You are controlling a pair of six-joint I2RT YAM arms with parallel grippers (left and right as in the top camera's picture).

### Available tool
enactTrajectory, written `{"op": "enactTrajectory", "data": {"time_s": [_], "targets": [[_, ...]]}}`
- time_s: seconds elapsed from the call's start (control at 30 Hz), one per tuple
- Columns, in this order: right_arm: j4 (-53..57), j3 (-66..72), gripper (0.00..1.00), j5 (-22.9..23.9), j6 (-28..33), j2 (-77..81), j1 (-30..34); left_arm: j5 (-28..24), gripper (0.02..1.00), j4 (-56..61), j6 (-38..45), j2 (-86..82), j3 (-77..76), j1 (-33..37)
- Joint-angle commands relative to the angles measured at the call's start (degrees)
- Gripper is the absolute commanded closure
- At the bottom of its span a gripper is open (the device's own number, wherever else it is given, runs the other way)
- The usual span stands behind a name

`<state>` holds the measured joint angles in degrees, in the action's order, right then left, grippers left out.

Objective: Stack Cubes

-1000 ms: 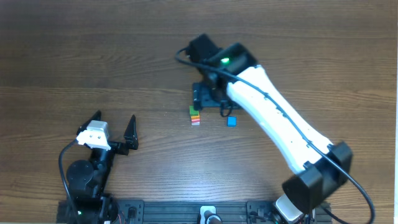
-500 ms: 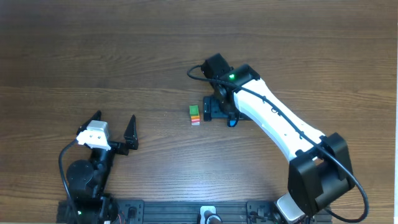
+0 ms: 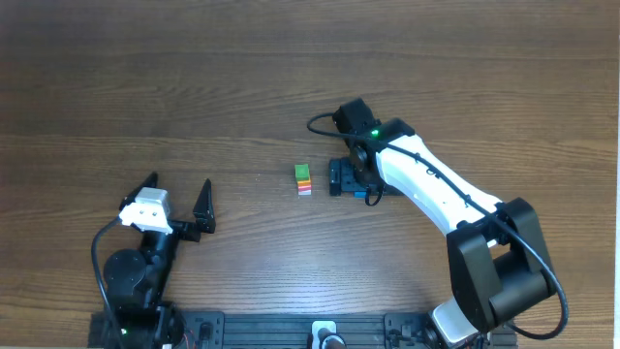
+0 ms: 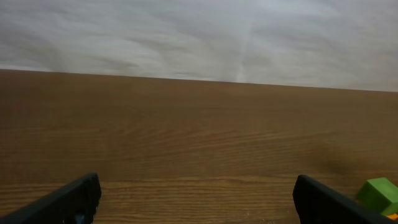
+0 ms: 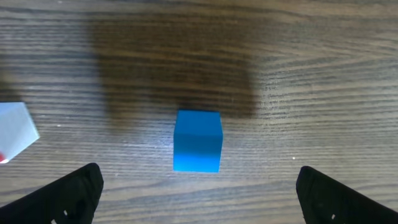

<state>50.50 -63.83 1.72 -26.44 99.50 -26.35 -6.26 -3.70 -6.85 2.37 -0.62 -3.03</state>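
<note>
A small stack (image 3: 303,179) stands mid-table: a green cube on top, orange under it, red and white at the bottom. Just right of it lies a blue cube (image 5: 198,140), flat on the wood. My right gripper (image 3: 349,181) hovers over that cube, open, with one finger (image 5: 68,194) on each side and no contact. A white cube (image 5: 15,129) of the stack shows at the edge of the right wrist view. My left gripper (image 3: 177,191) rests open near the front left, holding nothing, and the green cube (image 4: 380,194) is in its wrist view.
The brown wooden table (image 3: 145,87) carries nothing else. A pale wall (image 4: 199,37) rises beyond its far edge. Both arm bases stand on a black rail (image 3: 320,330) along the near edge.
My right arm has swung toward the near side and come down over the blue cube, which its gripper now mostly covers from above. The left arm and the stack have not moved.
</note>
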Motion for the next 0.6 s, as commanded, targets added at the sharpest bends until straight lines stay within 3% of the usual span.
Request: {"op": "enactTrajectory", "data": {"time_s": [0.03, 0.37, 0.6], "targets": [[-1.9, 1.0, 0.012, -0.3, 0.9, 1.5, 0.8, -0.8, 0.018, -0.1, 0.4, 0.1, 0.3, 0.3], [-5.0, 1.0, 0.064, -0.4, 0.2, 7.2, 0.9, -0.8, 0.018, -0.1, 0.4, 0.1, 0.3, 0.3], [-5.1, 1.0, 0.242, -0.4, -1.9, 7.8, 0.9, -0.8, 0.018, -0.1, 0.4, 0.1, 0.3, 0.3]]}}
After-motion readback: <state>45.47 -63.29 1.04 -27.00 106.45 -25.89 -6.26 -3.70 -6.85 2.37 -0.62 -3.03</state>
